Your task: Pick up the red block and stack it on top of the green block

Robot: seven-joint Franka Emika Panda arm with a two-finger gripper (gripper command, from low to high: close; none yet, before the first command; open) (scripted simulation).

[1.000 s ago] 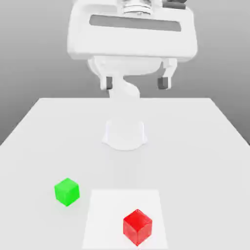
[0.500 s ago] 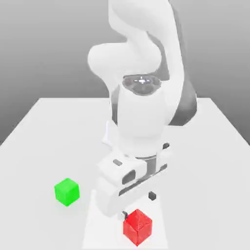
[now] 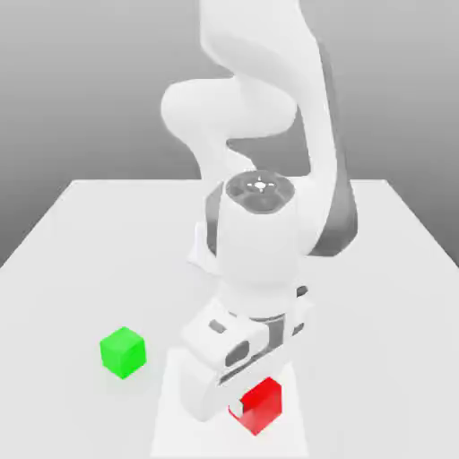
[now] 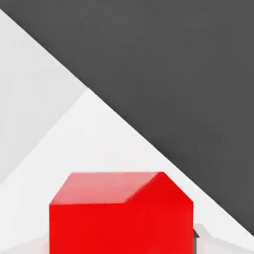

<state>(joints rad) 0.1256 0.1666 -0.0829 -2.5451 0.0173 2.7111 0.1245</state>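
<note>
- While the small glossy red cube [image 3: 257, 407] is held between the jaws, the white square panel [image 3: 173, 439] is seen beneath it.
- The jaws are closed onto the red cube, opened no further than its width; one pale fingertip [image 3: 237, 408] is seen against its side towards the exterior view's left.
- Whether the red cube is touching the panel or is raised just above it cannot be told.
- By the hand view, a flat, lighter top and a deep red side are shown on the cube, with a small dark piece of a finger [image 4: 195, 243] beside it.
- The small glossy green cube [image 3: 123, 352] is set on the pale, smooth bench [image 3: 63, 305], off the panel, towards the exterior view's left; it is not touched by the jaws, and the two cubes are well apart.
- Nothing is stacked on the green cube, whose top face is left uncovered.
- The white arm with dark grey joint parts [image 3: 260, 242] is reached forward over the bench, its hand housing [image 3: 211, 368] being angled above the panel and partly in front of the red cube.
</note>
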